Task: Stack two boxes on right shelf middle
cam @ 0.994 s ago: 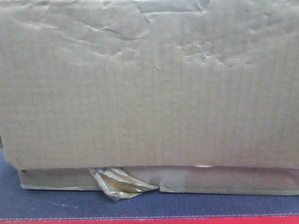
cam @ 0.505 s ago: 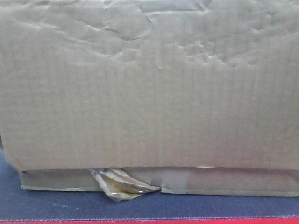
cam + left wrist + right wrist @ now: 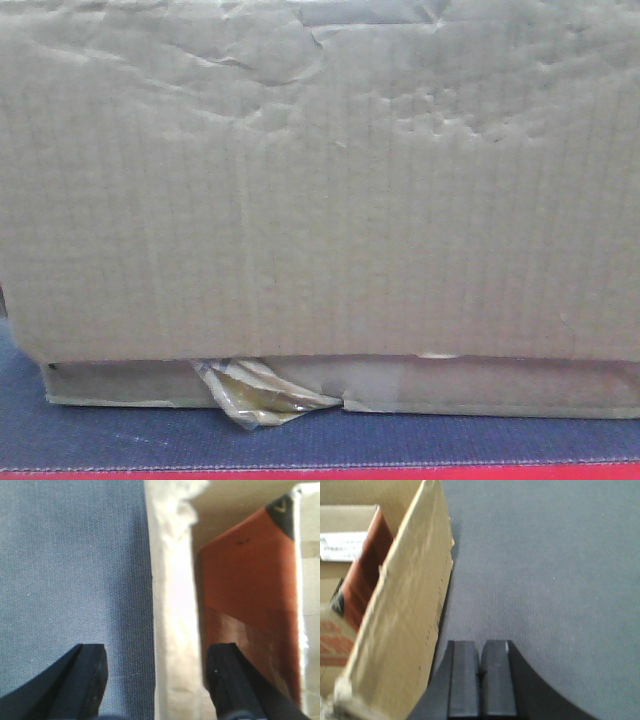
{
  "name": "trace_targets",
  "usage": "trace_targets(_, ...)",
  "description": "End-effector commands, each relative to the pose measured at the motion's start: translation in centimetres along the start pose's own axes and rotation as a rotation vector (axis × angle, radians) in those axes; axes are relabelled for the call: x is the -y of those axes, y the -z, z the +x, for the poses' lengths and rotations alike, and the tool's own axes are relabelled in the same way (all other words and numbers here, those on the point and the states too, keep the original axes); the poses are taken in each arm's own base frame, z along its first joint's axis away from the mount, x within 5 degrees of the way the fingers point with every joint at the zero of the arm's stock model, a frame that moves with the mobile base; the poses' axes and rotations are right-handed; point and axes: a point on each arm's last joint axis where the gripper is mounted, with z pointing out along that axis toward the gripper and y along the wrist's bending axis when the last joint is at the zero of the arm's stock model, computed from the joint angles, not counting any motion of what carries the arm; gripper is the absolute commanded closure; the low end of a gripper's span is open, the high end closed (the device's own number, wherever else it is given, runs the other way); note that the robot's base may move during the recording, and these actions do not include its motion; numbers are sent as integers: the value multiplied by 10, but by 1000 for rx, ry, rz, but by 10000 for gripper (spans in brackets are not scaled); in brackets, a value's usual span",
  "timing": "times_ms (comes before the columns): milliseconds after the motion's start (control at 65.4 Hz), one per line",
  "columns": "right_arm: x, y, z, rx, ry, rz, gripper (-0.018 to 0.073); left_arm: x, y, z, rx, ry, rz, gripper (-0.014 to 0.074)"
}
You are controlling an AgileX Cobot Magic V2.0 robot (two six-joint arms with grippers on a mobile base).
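Resting stacked on the fabric platform (image 3: 120, 440), left gripper (image 3: 157, 652) spread, right gripper (image 3: 480, 652) pinched

Starting left, in the left wrist view: left gripper opened wide, straddling a pale cardboard wall (image 3: 172, 590) without clamping it. Left-hand finger (image 3: 87, 675) hanging over the platform, the other finger (image 3: 227, 675) off the platform's bare fabric, inside the box over a reddish-brown item (image 3: 250, 580). Cannot tell which box owns that wall.

Passing to the front view: flatter box (image 3: 480, 385) lying directly on the platform, set back from its red edge (image 3: 400, 472), with torn yellowish tape (image 3: 262, 400) dangling toward the fabric left of centre. Large box (image 3: 320, 200) sitting one layer above the platform, on the flatter box, reaching past it at the left, upper face wrinkled and dented.

Ending right, in the right wrist view: right gripper with fingers pressed together on nothing, over bare platform, just beside a brown cardboard wall (image 3: 400, 620) rising at the platform's left in that view.
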Motion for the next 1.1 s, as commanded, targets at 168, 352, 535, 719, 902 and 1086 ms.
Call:
trace_targets(168, 0, -25, -36, -134, -82, -2, 704, -1, 1, 0, 4, 2, 3, 258)
trace_targets(352, -5, -64, -71, -239, -155, -13, 698, -1, 1, 0, 4, 2, 3, 258)
trace_targets(535, -31, -89, -94, -335, -89, 58, 698, 0, 1, 0, 1, 6, 12, 258)
trace_targets(719, -58, -116, -120, -376, -15, 116, 698, 0, 1, 0, 1, 6, 12, 258)
trace_targets(902, -70, -144, -127, -404, 5, 112, 697, 0, 1, 0, 1, 6, 12, 258)
trace_targets(1086, -73, -160, -121, -448, 3, 111, 428, 0, 1, 0, 1, 6, 12, 258)
